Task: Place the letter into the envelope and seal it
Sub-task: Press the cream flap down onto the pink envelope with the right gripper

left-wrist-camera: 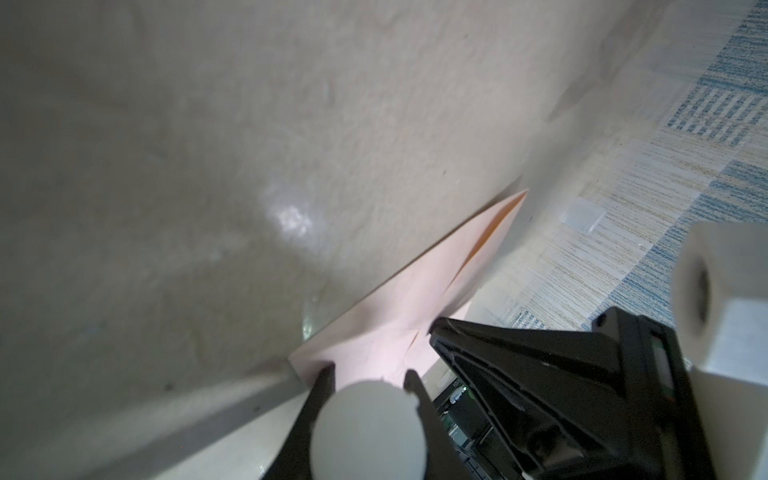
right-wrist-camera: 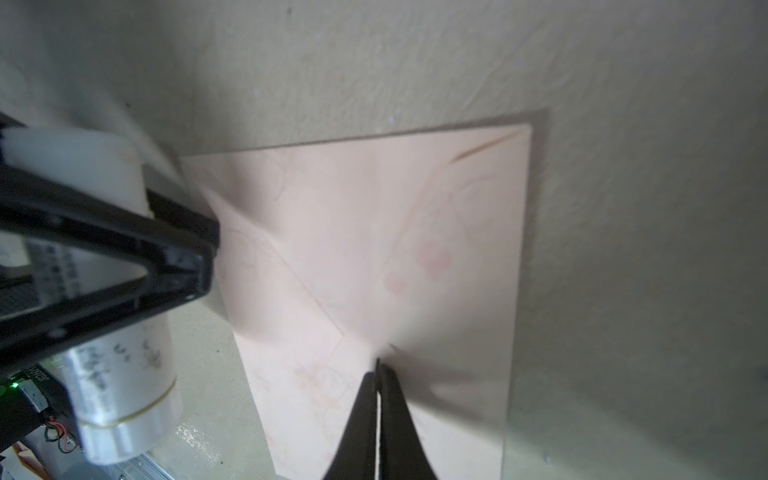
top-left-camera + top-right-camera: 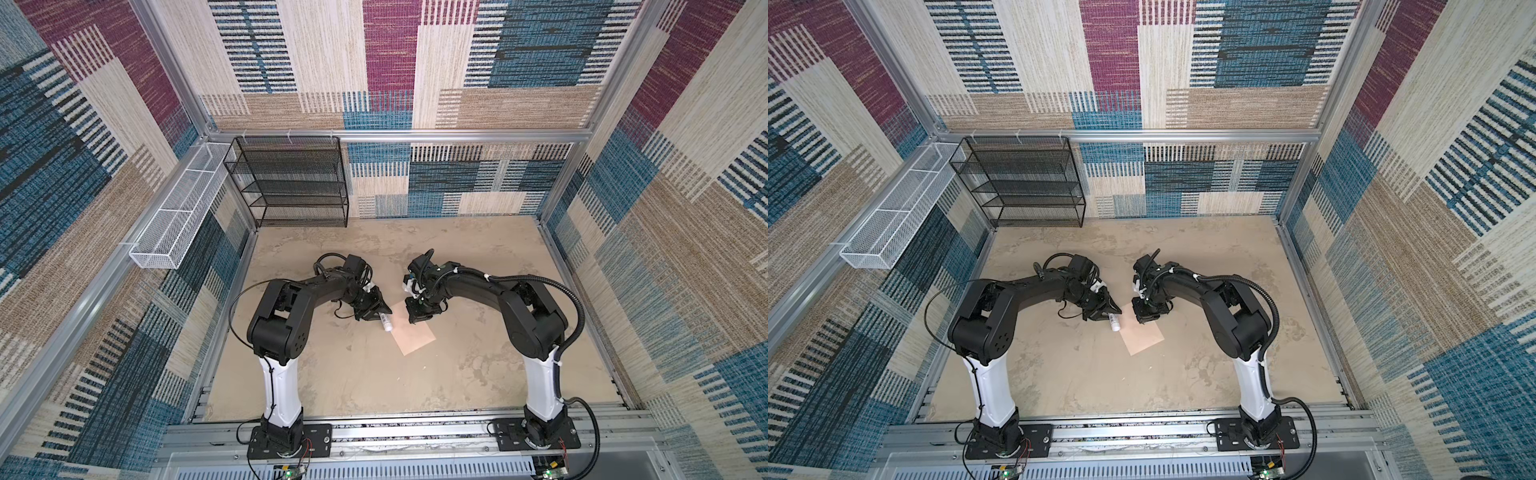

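The left tool (image 3: 380, 312) is clamped on a white tube (image 3: 386, 323), which we judge to be a glue stick. The right tool (image 2: 378, 372) has its jaws fully together and holds nothing; its tips rest on the envelope (image 2: 374, 249) at the point of the flap (image 2: 316, 232).

1. Position. The envelope lies flat around the middle of the desk (image 3: 332, 374), well apart from every edge. The tube sits just beside one side of the envelope, and a finger of the left tool reaches that side.
2. Letter. The letter is not visible in any view. We judge that it is already inside.
3. Step in hand. Sealing. The flap is folded over the body and pinned at its point by the right tool. A thin gap shows along the flap edge at one corner, so we judge that the flap is not yet bonded.
4. Next move. We cannot tell whether adhesive is under the flap. If not, the right tool must free the flap so that the tube can reach beneath it. If so, firm pressure along both flap edges is required, with the envelope held against sliding.
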Robot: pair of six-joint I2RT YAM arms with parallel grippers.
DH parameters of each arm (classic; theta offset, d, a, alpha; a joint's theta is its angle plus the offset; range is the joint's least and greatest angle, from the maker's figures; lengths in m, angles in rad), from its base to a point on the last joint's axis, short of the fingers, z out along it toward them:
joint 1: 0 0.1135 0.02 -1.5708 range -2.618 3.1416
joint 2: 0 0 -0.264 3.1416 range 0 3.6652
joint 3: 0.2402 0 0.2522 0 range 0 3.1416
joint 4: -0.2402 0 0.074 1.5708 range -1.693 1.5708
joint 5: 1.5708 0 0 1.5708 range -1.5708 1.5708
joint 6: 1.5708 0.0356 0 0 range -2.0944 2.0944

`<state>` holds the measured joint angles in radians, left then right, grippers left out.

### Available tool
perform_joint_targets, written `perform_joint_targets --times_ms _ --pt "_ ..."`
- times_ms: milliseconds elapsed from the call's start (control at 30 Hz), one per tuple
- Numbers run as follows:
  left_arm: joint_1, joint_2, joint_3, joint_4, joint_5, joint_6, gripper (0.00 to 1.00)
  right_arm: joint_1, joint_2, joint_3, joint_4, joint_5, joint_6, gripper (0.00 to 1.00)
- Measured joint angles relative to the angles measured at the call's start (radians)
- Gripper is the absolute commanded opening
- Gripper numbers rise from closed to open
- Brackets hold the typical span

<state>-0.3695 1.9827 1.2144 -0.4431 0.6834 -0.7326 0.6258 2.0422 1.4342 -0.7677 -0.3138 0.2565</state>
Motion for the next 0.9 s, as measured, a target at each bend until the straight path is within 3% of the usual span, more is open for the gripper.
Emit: perform_joint_targets --times_ms 433,900 --pt "0.0 -0.003 -0.011 0.011 0.002 0.0 0.0 0.064 0.033 0.039 -0.049 0.122 -0.007 0.17" --pt "0.0 -0.008 -0.019 0.02 0.002 0.0 0.0 0.091 0.051 0.052 -0.062 0.158 0.004 0.28"
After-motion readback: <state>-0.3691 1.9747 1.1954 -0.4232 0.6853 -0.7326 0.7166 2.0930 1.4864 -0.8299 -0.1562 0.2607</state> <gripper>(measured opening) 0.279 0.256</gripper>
